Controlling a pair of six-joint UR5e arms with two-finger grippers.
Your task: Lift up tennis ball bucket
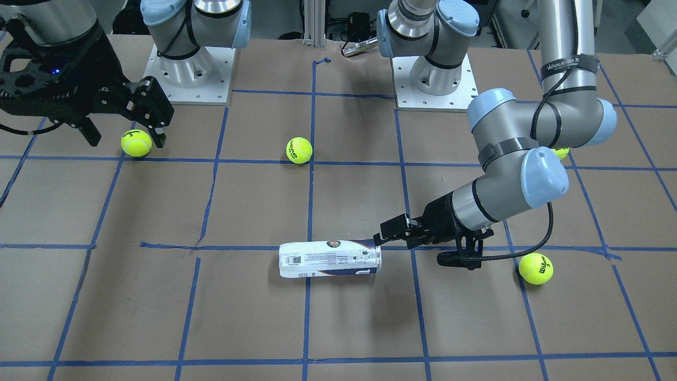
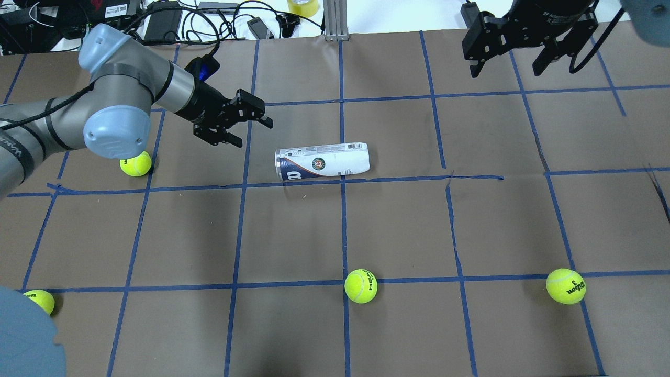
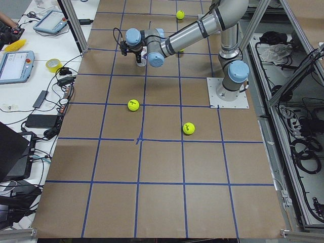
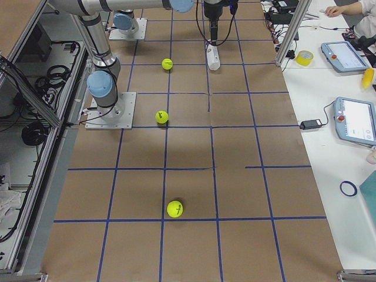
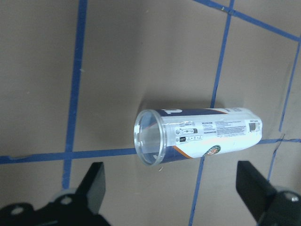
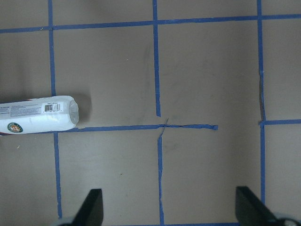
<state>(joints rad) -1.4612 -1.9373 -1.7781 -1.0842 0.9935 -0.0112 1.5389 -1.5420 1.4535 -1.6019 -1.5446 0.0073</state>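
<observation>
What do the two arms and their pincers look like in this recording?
The left arm and right arm are silver-grey tubes with pale blue joint caps, mounted on white bolted plates. A black cable runs along the left arm, held by black straps, one with white lettering. The left pincer and right pincer are black, angular and two-fingered.

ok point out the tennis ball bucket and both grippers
tennis ball bucket (image 2: pixel 323 162), overhead view, middle of its label
left gripper (image 2: pixel 256 135), overhead view, midway between its fingertips
right gripper (image 2: pixel 505 72), overhead view, midway between its fingertips
</observation>
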